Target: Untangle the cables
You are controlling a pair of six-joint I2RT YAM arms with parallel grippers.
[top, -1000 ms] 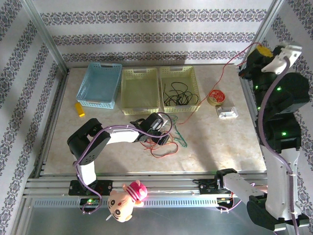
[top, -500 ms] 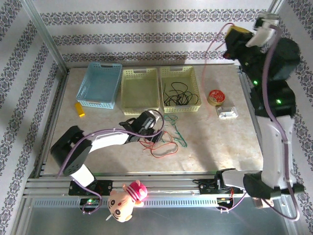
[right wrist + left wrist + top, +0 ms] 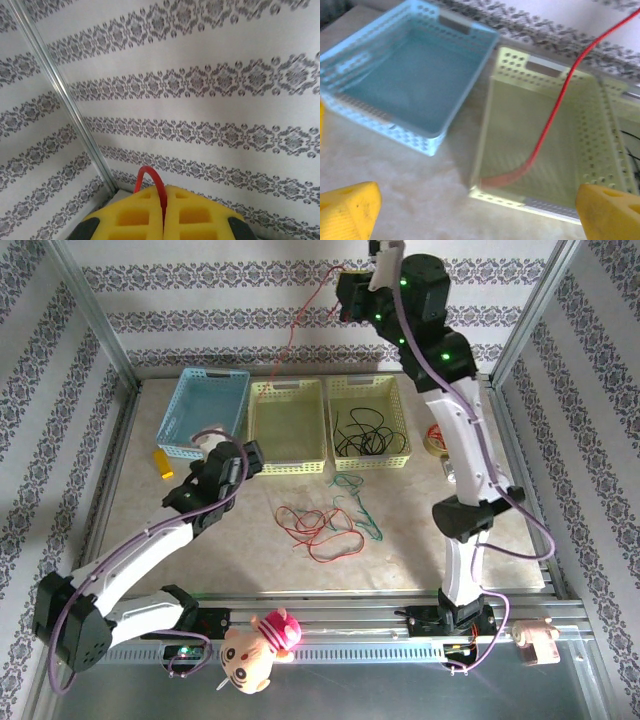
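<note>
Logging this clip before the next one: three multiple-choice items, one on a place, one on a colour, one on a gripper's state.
1. Where does the lower end of the red cable, held by the right gripper, lie? A blue basket; B middle yellow basket; C on the spool.
2. What colour are the cables in the rightmost basket? A black; B red; C green.
3. The left gripper is: A shut on a cable; B shut, empty; C open.
Key: 1 B, the left wrist view shows it trailing into that basket; 2 A, dark loops lie there; 3 C, its pads stand wide apart.
</note>
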